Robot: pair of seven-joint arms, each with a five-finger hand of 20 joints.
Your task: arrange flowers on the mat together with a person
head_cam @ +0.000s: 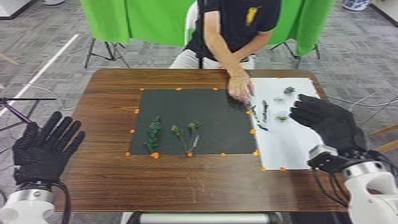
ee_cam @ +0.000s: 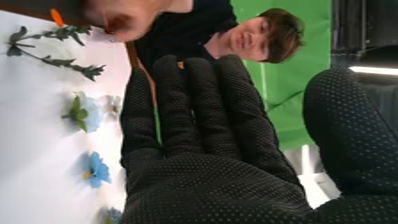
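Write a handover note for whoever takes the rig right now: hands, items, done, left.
Left robot hand: open, empty, at the table's left side.
Right robot hand: open, empty, at the white sheet's right edge.
Person's hand: at the dark mat's far right corner; can't tell if it holds anything.
Done: leafy green sprig on the mat's left, two thin stems beside it.
Left: blue flowers and dark leafy sprigs on the white sheet, presumably bound for the mat. Watch the person's hand.
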